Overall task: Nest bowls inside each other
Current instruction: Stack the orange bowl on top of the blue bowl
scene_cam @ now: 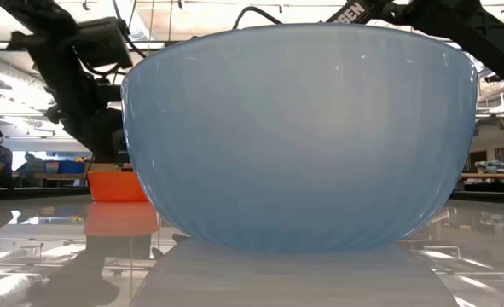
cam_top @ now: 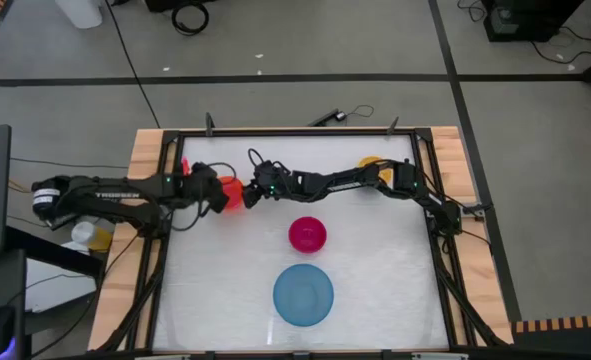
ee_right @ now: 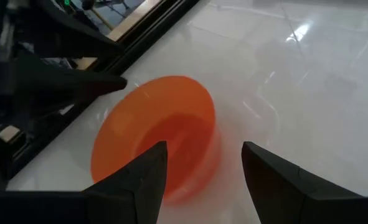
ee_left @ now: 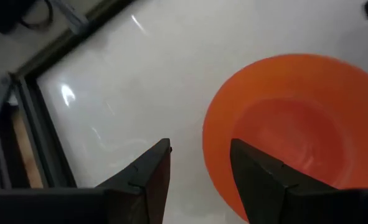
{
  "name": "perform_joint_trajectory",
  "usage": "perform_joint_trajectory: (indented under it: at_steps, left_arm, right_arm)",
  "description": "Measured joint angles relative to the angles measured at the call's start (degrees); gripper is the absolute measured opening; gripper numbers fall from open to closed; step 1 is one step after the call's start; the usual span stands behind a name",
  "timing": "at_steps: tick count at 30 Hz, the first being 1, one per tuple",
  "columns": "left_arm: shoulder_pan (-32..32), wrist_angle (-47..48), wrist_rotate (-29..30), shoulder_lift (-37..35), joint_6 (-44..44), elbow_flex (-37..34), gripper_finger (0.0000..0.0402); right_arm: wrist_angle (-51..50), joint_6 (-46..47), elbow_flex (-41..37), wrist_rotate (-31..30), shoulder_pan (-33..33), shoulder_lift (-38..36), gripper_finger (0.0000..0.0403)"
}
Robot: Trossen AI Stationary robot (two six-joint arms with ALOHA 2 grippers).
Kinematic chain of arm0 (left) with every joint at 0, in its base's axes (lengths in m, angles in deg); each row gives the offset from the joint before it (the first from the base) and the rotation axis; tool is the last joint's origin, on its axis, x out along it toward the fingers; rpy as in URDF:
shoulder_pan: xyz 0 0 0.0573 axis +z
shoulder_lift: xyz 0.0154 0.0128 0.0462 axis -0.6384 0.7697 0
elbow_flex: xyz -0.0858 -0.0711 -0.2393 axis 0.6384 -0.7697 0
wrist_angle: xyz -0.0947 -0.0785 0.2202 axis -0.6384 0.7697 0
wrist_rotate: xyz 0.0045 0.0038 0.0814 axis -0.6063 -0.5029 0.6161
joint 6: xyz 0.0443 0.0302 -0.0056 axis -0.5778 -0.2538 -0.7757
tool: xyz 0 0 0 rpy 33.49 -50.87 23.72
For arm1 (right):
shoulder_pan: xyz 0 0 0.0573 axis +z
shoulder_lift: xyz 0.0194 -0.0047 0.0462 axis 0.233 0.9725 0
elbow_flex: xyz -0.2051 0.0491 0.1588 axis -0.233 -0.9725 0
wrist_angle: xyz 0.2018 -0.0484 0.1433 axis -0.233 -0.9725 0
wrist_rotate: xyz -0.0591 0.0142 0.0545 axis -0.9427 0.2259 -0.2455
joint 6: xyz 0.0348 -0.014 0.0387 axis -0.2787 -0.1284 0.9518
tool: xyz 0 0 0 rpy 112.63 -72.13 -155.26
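The orange bowl (cam_top: 233, 195) stands upright on the white table at the far left, between my two grippers. My left gripper (ee_left: 200, 146) is open on the bowl's left; the bowl's rim (ee_left: 206, 140) shows in the gap between its fingers. My right gripper (ee_right: 205, 148) is open and comes in from the right, with the bowl's near wall (ee_right: 196, 168) just ahead of its fingers. The magenta bowl (cam_top: 307, 234) and the light blue bowl (cam_top: 303, 294) stand apart toward the near edge. The yellow bowl (cam_top: 371, 161) is half hidden behind my right arm. My left gripper has one finger (ee_left: 258, 180) over the orange bowl's inside and the other outside the rim, slanting down from the left; whether either touches the bowl, I cannot tell. My right gripper shows no touch on the bowl.
A black frame (cam_top: 285, 130) runs around the table top. My right arm (cam_top: 345, 180) stretches across the far part of the table. In the low view the light blue bowl (scene_cam: 298, 136) fills most of the picture, with the orange bowl (scene_cam: 115, 186) behind it.
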Motion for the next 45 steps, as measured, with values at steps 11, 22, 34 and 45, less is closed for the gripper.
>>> perform_joint_trajectory:
  at_steps: [11,22,34,45]
  left_arm:
    - [9.26,-4.63,-11.27,0.03,-3.77,0.0,0.0169]
    - [15.08,-11.66,-18.15,1.18,-1.77,-5.12,0.0169]
    - [9.2,-23.29,-23.16,1.07,0.73,-6.69,0.016]
    - [7.64,-21.38,-25.49,1.14,1.31,-6.69,0.0156]
  right_arm:
    - [-0.76,-0.98,-0.02,-2.12,1.66,0.0,0.0213]
    - [-3.73,-1.39,-0.04,0.01,2.22,0.0,0.0213]
    - [-10.71,-2.79,0.0,0.68,2.03,-0.39,0.0213]
    - [-16.04,-4.4,-0.07,0.05,1.92,-2.97,0.0213]
